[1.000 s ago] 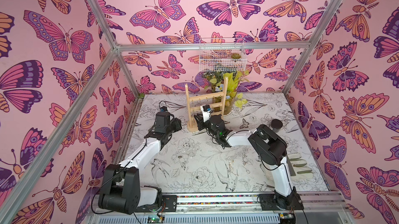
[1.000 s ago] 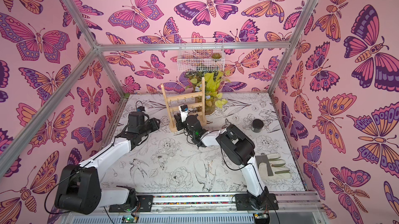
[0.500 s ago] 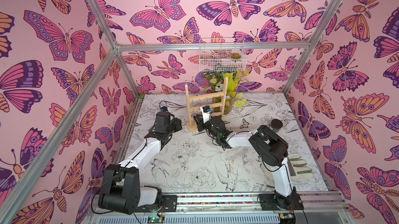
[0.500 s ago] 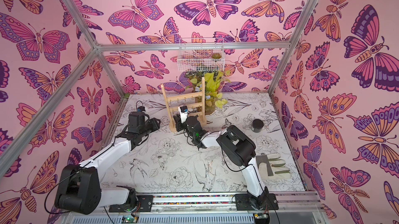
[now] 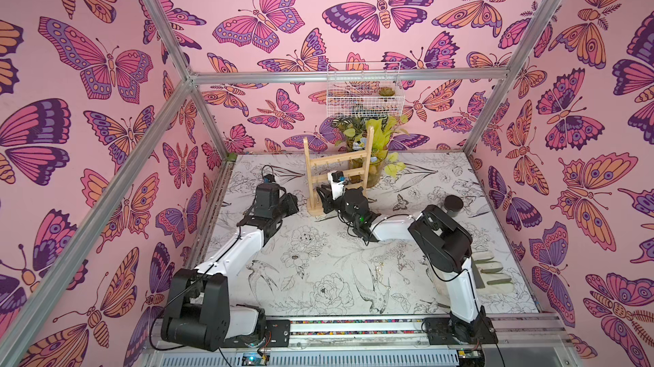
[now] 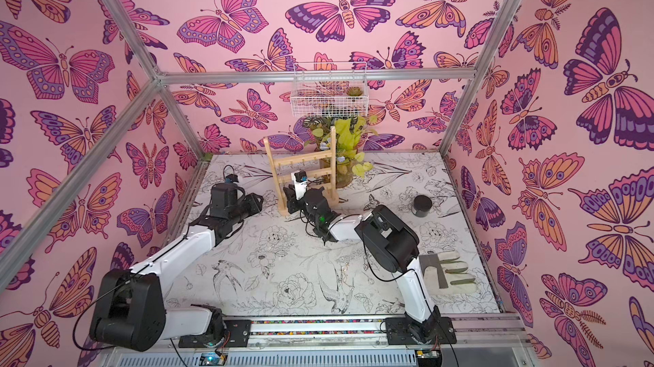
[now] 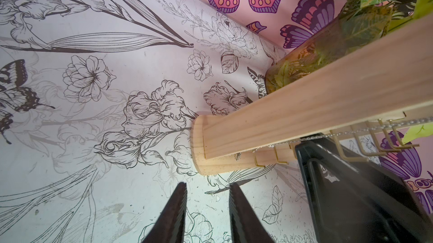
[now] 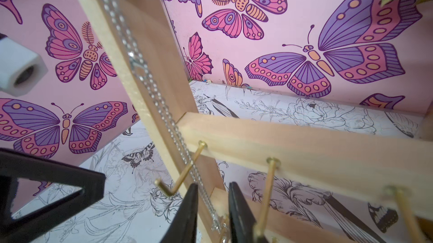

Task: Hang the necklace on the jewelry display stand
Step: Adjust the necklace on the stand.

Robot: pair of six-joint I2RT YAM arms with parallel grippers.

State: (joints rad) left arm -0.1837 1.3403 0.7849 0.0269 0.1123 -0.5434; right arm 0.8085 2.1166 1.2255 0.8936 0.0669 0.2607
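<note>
left arm stretched forward, left fingers parted; right arm bent inward, right fingers narrowly parted.

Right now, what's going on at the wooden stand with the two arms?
The right gripper is low against the jewelry display stand. The necklace runs down along one post, past a gold hook, into the gap between that gripper's fingers. The jaws stand slightly apart, so it does not look clamped. Where its upper end hangs is out of view. The left gripper sits open and empty near the stand's base.
</note>
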